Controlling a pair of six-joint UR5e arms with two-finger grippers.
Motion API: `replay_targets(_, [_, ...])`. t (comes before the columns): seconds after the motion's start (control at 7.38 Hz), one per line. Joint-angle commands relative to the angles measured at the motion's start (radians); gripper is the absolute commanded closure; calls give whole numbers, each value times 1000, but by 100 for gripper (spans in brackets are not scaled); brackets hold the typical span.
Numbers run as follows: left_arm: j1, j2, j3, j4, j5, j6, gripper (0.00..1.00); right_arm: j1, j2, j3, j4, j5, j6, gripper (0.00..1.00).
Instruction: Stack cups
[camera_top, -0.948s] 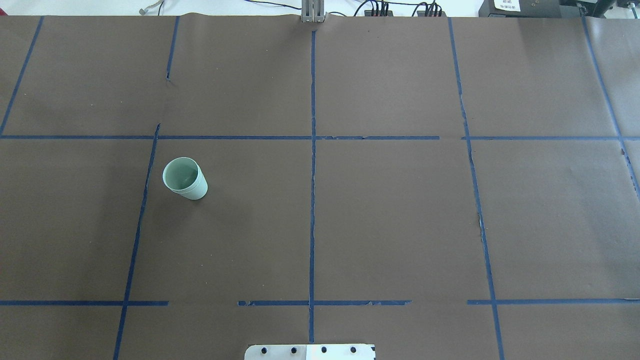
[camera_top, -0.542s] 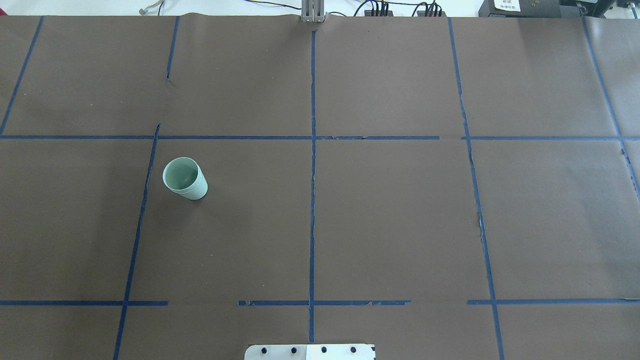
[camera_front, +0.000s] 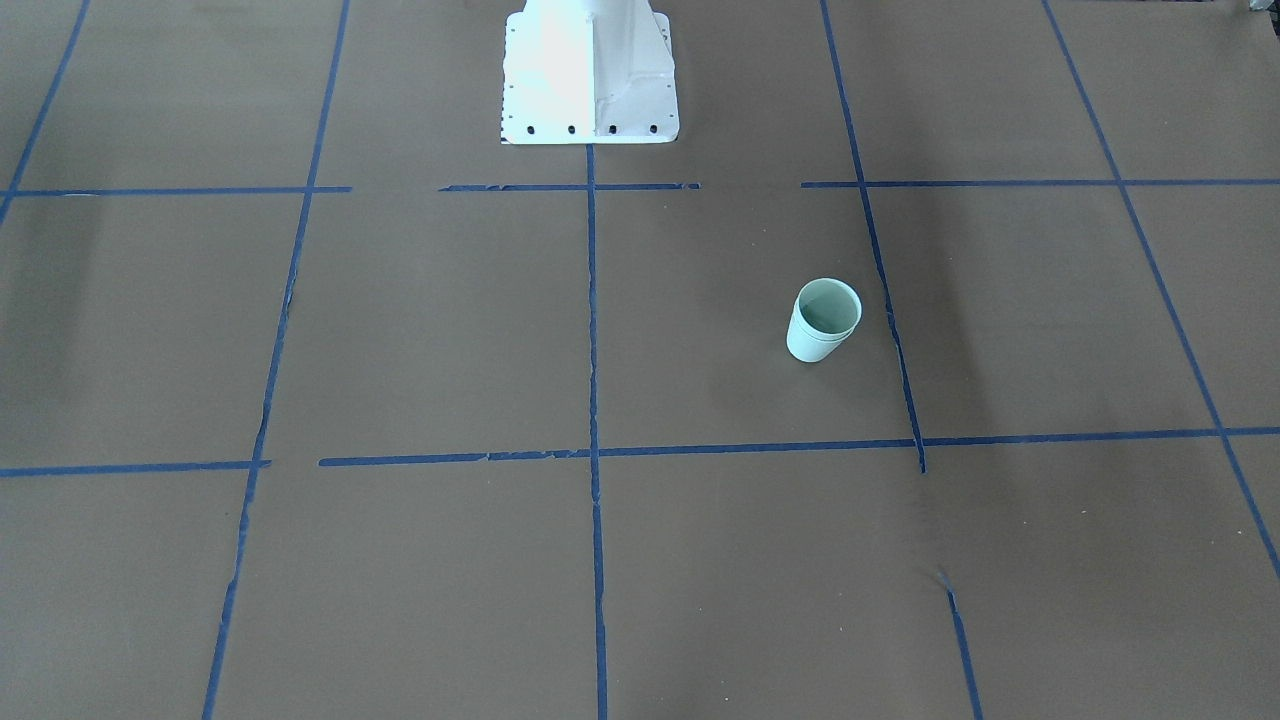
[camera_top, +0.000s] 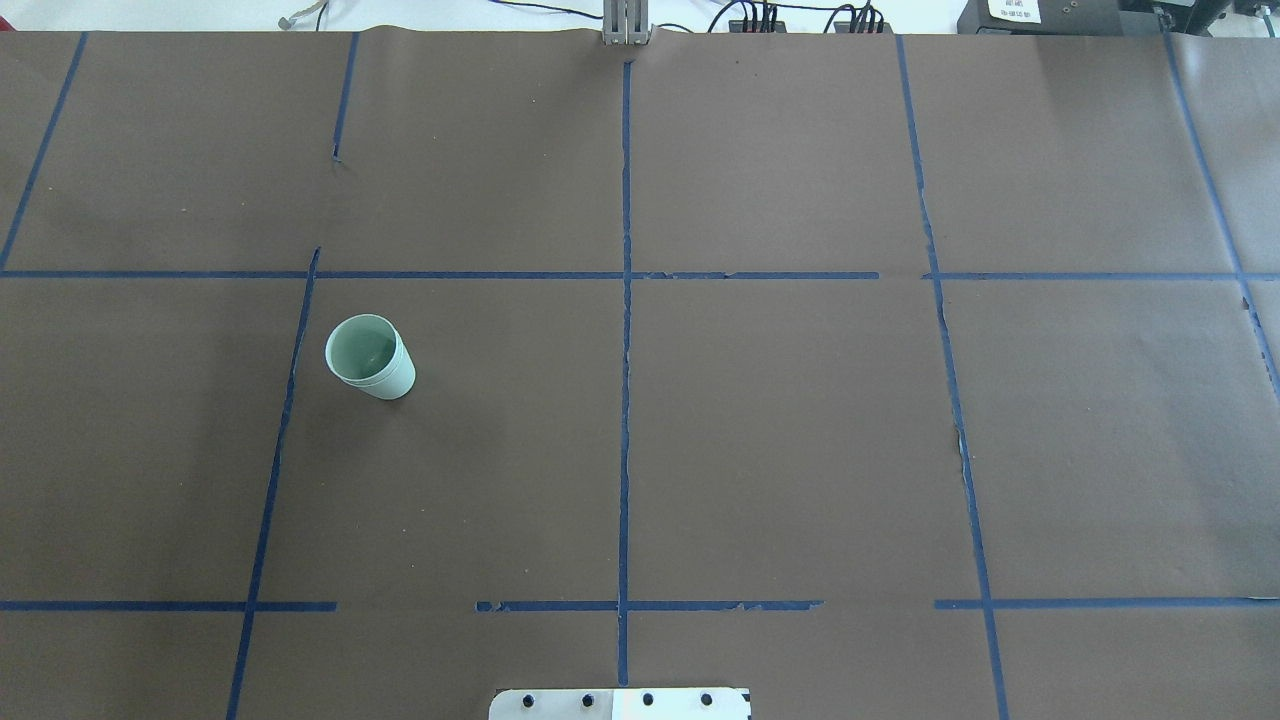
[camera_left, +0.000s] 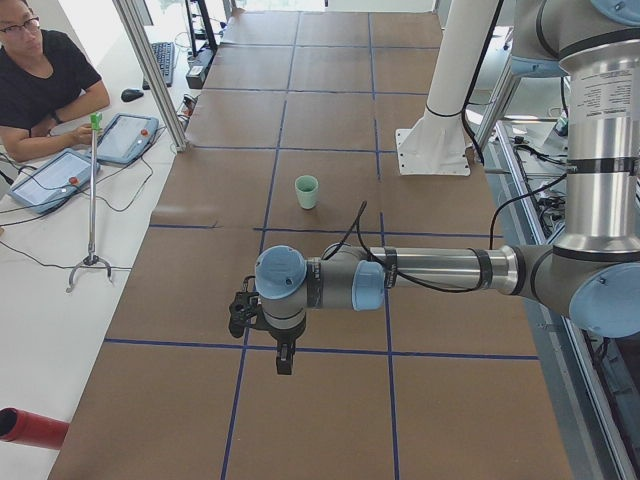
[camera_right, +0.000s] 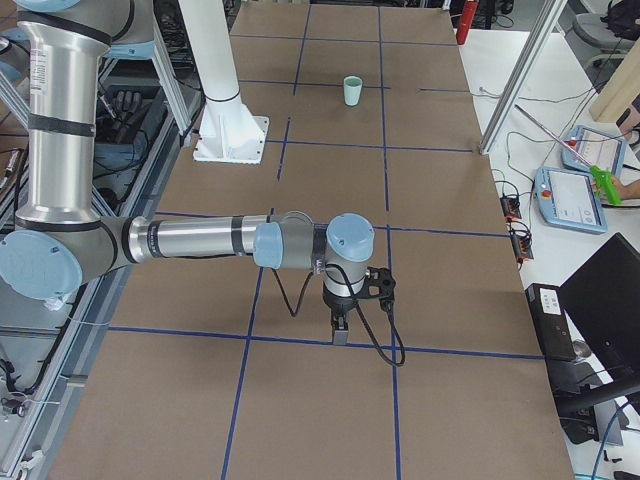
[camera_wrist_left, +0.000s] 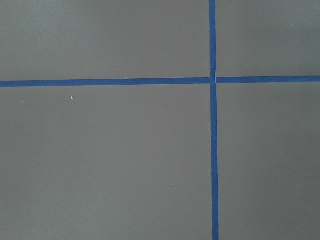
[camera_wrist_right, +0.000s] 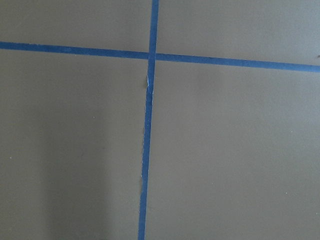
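Two pale mint-green cups (camera_top: 370, 357) stand nested as one upright stack on the brown table, with a double rim line showing. The stack also shows in the front-facing view (camera_front: 824, 320), the left view (camera_left: 306, 191) and the right view (camera_right: 351, 90). My left gripper (camera_left: 284, 360) shows only in the left side view, hanging far from the cups; I cannot tell if it is open or shut. My right gripper (camera_right: 340, 330) shows only in the right side view, also far from the cups; I cannot tell its state. Both wrist views show only brown paper and blue tape.
The table (camera_top: 800, 450) is covered in brown paper with a blue tape grid. The white robot base (camera_front: 588, 75) stands at the near middle edge. An operator (camera_left: 40, 80) sits with tablets (camera_left: 125, 138) beside the table. Cables (camera_top: 760, 15) lie along the far edge.
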Motion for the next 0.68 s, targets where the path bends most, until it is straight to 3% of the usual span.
replay_targets(0.0, [0, -1, -1, 0, 0, 0, 0, 0, 0, -1, -1, -2, 0, 0])
replay_targets(0.54, [2, -7, -1, 0, 0, 0, 0, -1, 0, 0, -1, 0, 0, 0])
